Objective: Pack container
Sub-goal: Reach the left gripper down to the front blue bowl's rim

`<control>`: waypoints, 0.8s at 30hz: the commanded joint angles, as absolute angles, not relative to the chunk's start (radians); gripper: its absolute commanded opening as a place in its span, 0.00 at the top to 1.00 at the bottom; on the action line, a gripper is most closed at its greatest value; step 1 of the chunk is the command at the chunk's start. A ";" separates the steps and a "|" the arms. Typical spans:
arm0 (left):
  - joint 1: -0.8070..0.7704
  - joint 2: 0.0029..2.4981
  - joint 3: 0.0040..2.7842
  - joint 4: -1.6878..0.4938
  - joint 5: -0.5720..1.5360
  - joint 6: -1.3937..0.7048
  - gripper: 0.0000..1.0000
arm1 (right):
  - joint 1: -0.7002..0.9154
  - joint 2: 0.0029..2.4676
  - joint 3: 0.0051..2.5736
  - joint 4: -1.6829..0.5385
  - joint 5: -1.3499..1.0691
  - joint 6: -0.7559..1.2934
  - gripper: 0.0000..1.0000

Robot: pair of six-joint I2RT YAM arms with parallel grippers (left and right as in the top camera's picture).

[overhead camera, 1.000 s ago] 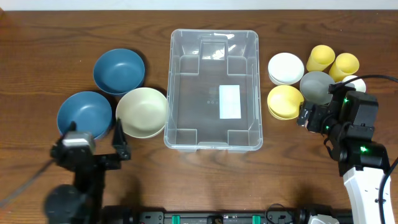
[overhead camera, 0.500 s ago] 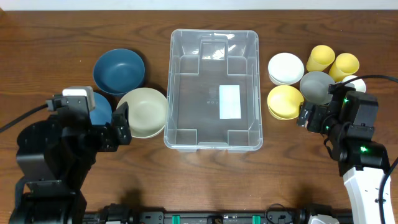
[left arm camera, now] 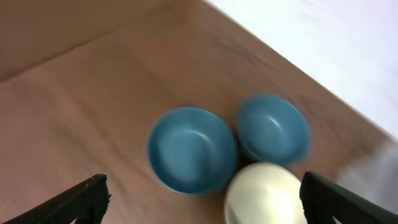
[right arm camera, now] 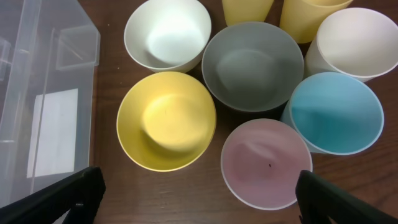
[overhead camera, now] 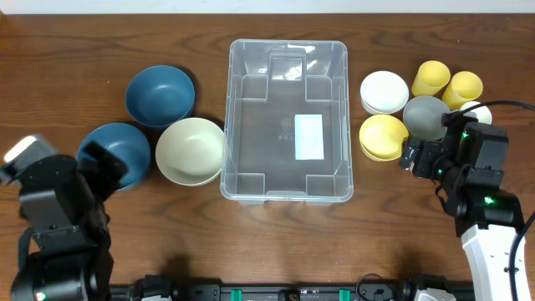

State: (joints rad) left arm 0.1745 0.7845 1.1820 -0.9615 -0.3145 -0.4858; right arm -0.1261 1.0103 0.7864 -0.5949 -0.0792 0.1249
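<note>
**Left gripper** (left arm camera: 204,198): we see its jaws spread fully apart at the lower corners of the blurred left wrist view, gripping nothing. Above them in that view lie two blue bowls and a cream one.

**Right gripper** (right arm camera: 199,190): its jaws are likewise wide apart and hold nothing. It hangs over the crockery at the right of the table (overhead camera: 67,50).

**Container** (overhead camera: 259,125): we place it at the centre of the overhead view, upright, between the two groups of dishes. Inside we find only the white label (overhead camera: 308,136) on its base.

**Left group:** the upper blue bowl (overhead camera: 160,94), the lower blue bowl (overhead camera: 114,155) and the cream bowl (overhead camera: 191,150) sit close together, each with a bare interior. The cream bowl is just beside the container's left wall.

**Right group:** we count a white bowl (overhead camera: 384,91), a yellow bowl (overhead camera: 383,136), a grey bowl (overhead camera: 426,117) and two yellow cups (overhead camera: 431,79). The right wrist view adds a pink cup (right arm camera: 266,163), a light blue cup (right arm camera: 336,112) and a white cup (right arm camera: 357,42). All of the bowls, and the three cups seen from the wrist, show bare interiors.
</note>
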 commanded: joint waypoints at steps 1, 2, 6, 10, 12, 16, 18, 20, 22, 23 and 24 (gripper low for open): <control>0.248 0.807 1.127 -0.960 -0.393 -0.689 0.02 | -0.130 1.007 0.799 -0.595 -0.086 0.118 0.01; 0.271 0.814 1.111 -0.955 -0.393 -0.710 0.02 | -0.130 1.007 0.799 -0.595 -0.086 0.118 0.01; 0.348 0.865 1.058 -0.918 -0.353 -0.731 0.02 | -0.130 1.006 0.799 -0.596 -0.086 0.118 0.01; 0.430 0.964 1.044 -0.891 -0.268 -0.731 0.02 | -0.130 1.006 0.799 -0.595 -0.086 0.118 0.01; 0.471 1.016 1.044 -0.870 -0.222 -0.730 0.02 | -0.130 1.007 0.799 -0.595 -0.086 0.118 0.01; 0.556 1.118 1.044 -0.823 -0.102 -0.695 0.02 | -0.130 1.007 0.799 -0.595 -0.086 0.118 0.01; 0.593 1.165 1.044 -0.803 -0.028 -0.659 0.02 | -0.130 1.006 0.799 -0.596 -0.086 0.118 0.01; 0.632 1.216 1.044 -0.789 0.037 -0.627 0.02 | -0.130 1.007 0.799 -0.595 -0.086 0.118 0.01; 0.667 1.265 1.044 -0.775 0.088 -0.591 0.02 | -0.130 1.006 0.799 -0.595 -0.086 0.118 0.01; 0.679 1.287 1.044 -0.768 0.108 -0.572 0.02 | -0.130 1.007 0.799 -0.596 -0.086 0.118 0.01; 0.691 1.314 1.044 -0.760 0.131 -0.550 0.02 | -0.130 1.007 0.799 -0.596 -0.086 0.118 0.01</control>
State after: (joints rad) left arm 0.6529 1.2549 1.0489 -0.7719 0.0017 -0.6380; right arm -0.1261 1.0103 0.7864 -0.5949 -0.0792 0.1249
